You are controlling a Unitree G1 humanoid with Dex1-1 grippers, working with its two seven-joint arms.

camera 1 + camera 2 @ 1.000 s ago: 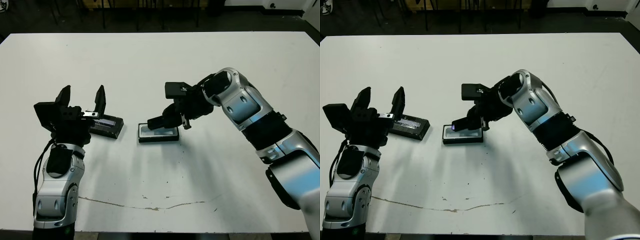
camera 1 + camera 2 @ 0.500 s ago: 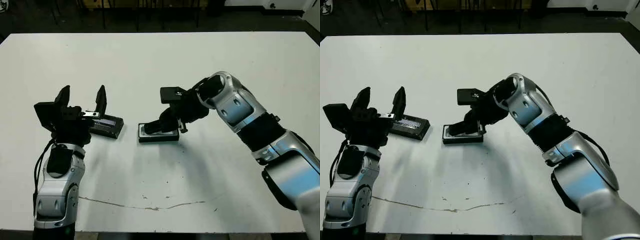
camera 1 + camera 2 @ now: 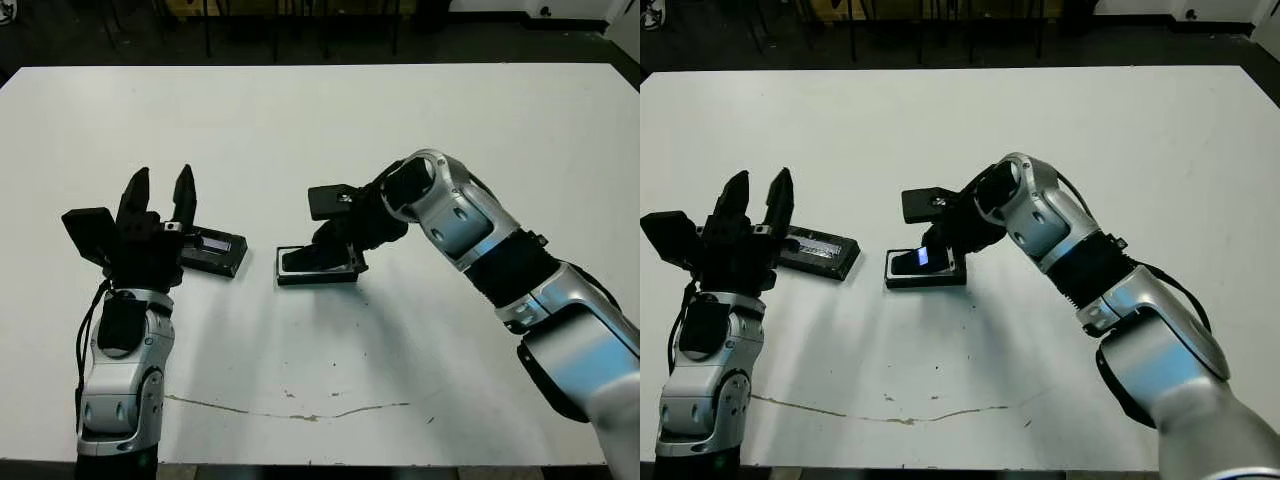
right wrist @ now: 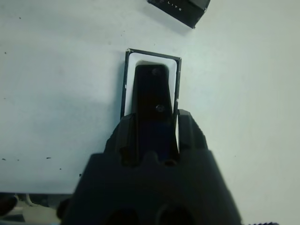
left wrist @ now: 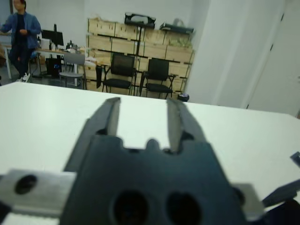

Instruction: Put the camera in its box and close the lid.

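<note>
White table [image 3: 300, 130], broad, near edge marked by a thin brown crack line [image 3: 290, 412]; far edge cut off against a dark floor with chair legs. Right arm [image 3: 480, 240], silver and black, reaching in from the right, elbow and shoulder cropped by the frame. Left arm [image 3: 118, 370], upright at the table's left, base cut off at the bottom edge. Background of the left wrist view: blurred room with stacked crates, chairs and a person [image 5: 19, 33] standing far off, details not legible. Lid [image 3: 818, 250], black slab with silvery strip, flat on the table just behind the left gripper, near end hidden by it. Box [image 4: 152, 58], white-lined tray, flat near table centre, right part covered by the right gripper. Camera [image 4: 151, 91], black bar lying lengthwise over the tray's lining, whether fully seated not discernible. Right gripper [image 3: 325, 262], fingers [image 4: 190, 133] flanking the camera's near end, clamped on it or not: cannot tell. Left gripper [image 3: 158, 190], fingers [image 5: 108, 117] parted, pointing upward, holding nothing.
</note>
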